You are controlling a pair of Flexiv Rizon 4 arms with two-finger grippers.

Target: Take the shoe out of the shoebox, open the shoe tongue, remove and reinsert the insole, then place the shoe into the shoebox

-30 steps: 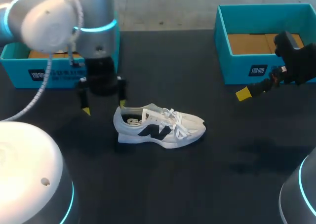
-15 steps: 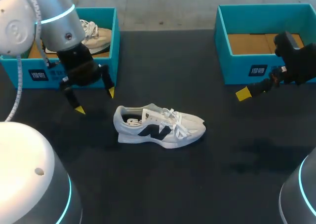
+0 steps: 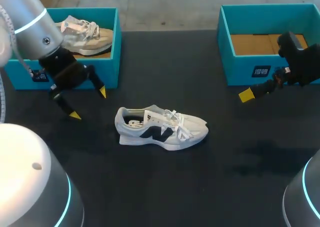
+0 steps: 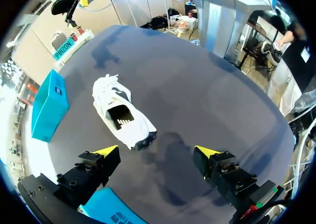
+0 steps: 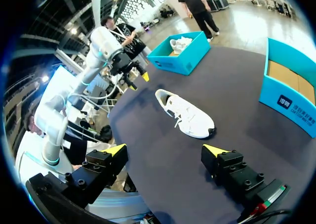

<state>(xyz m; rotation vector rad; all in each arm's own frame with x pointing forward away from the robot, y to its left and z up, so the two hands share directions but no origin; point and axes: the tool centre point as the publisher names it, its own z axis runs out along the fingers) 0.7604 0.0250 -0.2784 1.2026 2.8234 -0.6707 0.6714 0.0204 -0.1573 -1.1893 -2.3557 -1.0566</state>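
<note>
Shoe lies apart, ahead of left pincer.

Dark printed label on the right shoebox reads 得物; dark logo marks the shoe

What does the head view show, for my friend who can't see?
A white shoe stands on a black table, toe pointing right. The left arm's open tool hangs left of it, by a teal shoebox holding another shoe; a second teal box stands far right.
</note>
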